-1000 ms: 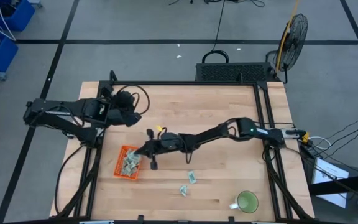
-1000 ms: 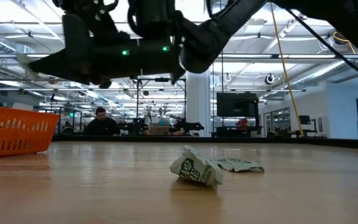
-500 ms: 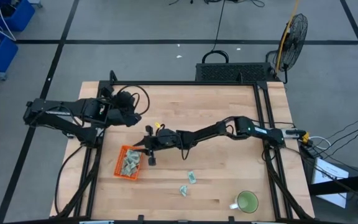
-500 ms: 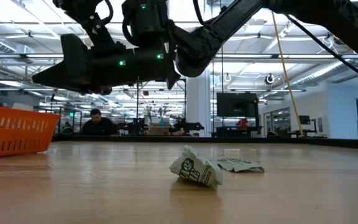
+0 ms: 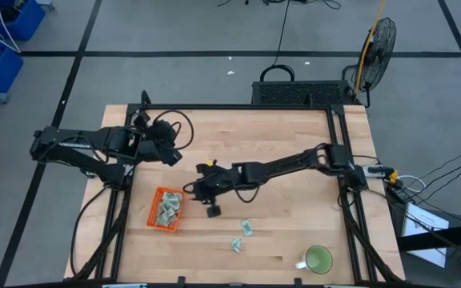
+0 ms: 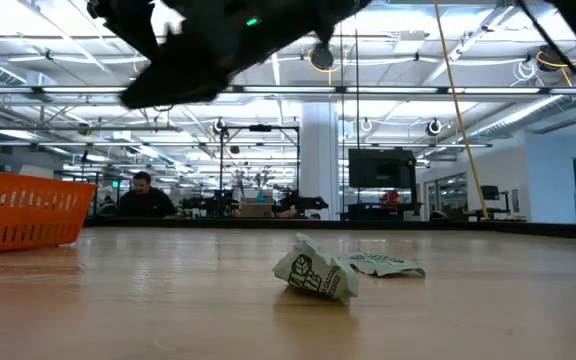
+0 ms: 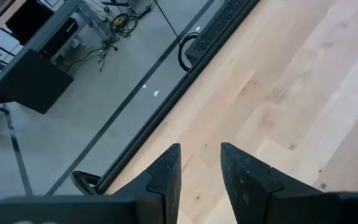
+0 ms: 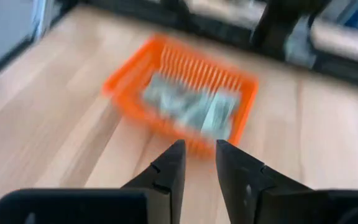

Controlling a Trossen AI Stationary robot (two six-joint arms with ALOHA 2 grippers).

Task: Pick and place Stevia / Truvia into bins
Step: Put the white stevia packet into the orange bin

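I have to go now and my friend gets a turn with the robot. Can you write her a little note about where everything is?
Right gripper: just right of the orange tray, above the table, fingers slightly apart, holding nothing.
Left gripper: waiting at the table's far left side, fingers slightly apart, also empty.
Done: a pile of packets already lies in the tray.
Left: two packets are on the wood, one nearer the middle and one closer to the front edge.
The green mug at the front right is not part of the job.
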